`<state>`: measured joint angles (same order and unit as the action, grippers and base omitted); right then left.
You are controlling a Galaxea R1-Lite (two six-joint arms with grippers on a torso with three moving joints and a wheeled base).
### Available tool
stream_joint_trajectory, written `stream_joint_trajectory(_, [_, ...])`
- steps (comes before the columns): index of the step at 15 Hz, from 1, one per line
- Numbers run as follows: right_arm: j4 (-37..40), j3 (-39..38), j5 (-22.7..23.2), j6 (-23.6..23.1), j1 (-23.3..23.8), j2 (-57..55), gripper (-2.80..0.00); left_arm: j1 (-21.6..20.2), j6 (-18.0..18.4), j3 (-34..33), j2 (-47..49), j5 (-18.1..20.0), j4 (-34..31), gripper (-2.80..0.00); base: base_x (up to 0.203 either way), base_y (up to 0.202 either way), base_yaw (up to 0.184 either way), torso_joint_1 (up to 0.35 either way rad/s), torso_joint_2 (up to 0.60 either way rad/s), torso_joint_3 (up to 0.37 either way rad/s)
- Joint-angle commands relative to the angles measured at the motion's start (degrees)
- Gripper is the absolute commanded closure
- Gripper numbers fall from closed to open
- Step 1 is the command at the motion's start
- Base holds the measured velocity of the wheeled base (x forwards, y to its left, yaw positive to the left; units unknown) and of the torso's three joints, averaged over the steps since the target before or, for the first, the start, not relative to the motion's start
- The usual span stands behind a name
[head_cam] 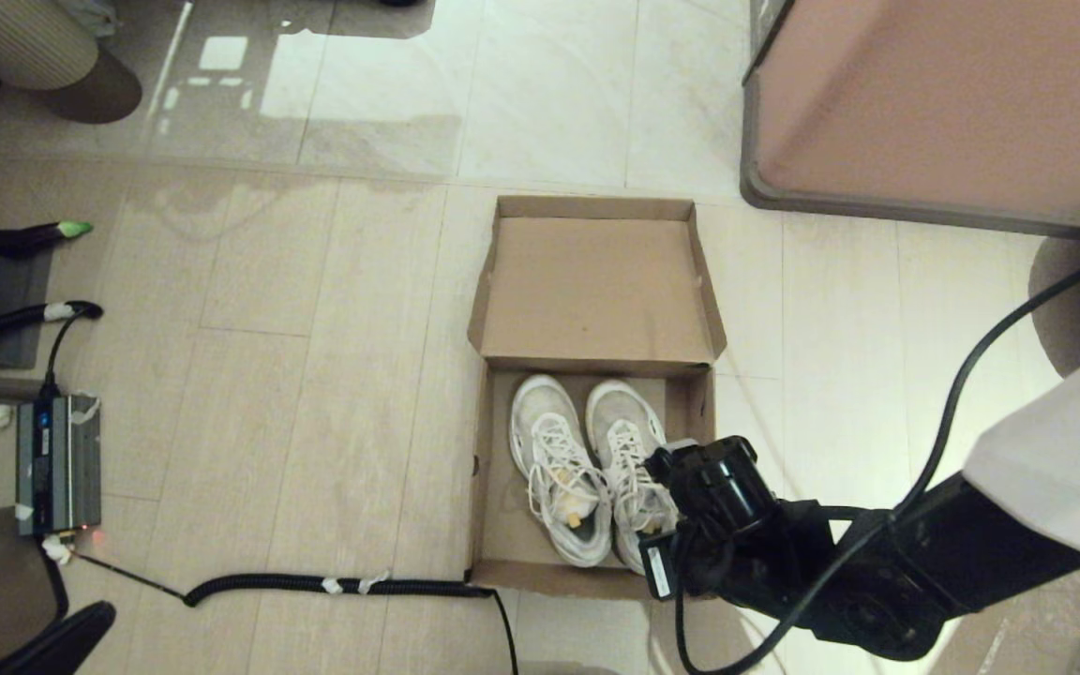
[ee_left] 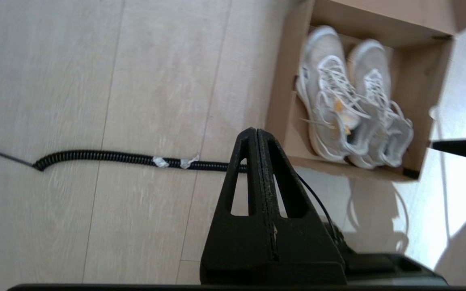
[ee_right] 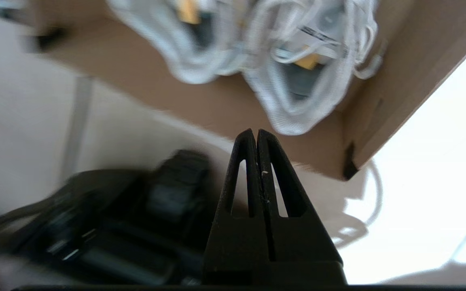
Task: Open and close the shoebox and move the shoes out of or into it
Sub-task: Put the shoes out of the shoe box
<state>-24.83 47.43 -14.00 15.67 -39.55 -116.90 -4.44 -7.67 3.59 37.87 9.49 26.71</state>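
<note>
- Shoebox (head_cam: 596,281) on floor, lid flap thrown back flat.
- Shoes (head_cam: 587,469) side by side inside box, heels toward right gripper (ee_right: 256,133).
- Right gripper clenched on nothing, tips just outside box's near wall, close to right shoe's heel.
- Left gripper (ee_left: 256,131) clenched, empty, above coiled cable (ee_left: 115,157), box off to one side.

Home interior, tiled floor (head_cam: 315,281), upholstered furniture (head_cam: 952,103)

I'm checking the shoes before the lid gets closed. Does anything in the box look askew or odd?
Mostly tidy: the shoes sit upright, side by side in the open shoebox. Their laces are loose and sprawled, and a small orange-yellow scrap lies inside each shoe.
</note>
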Motion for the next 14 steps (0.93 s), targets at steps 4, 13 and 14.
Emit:
stream_joint_trajectory(4, [0.92, 5.31, -0.94, 0.50, -0.53, -8.20, 0.00, -0.05, 1.16, 2.32, -3.68, 2.11, -1.66, 0.00, 0.000, 0.000, 0.000, 0.000, 0.00, 0.000])
stream_joint_trajectory(13, [1.17, 14.45, -6.51, 2.66, -0.81, -11.88, -2.80, 0.01, 1.51, 3.73, -0.82, 2.03, -1.53, 0.00, 0.000, 0.000, 0.000, 0.000, 0.00, 0.000])
stream_joint_trajectory(14, [1.20, 14.61, -6.75, 2.70, -0.80, -12.13, -2.80, -0.04, 1.52, 4.12, -0.36, 2.02, -1.49, 0.00, 0.000, 0.000, 0.000, 0.000, 0.00, 0.000])
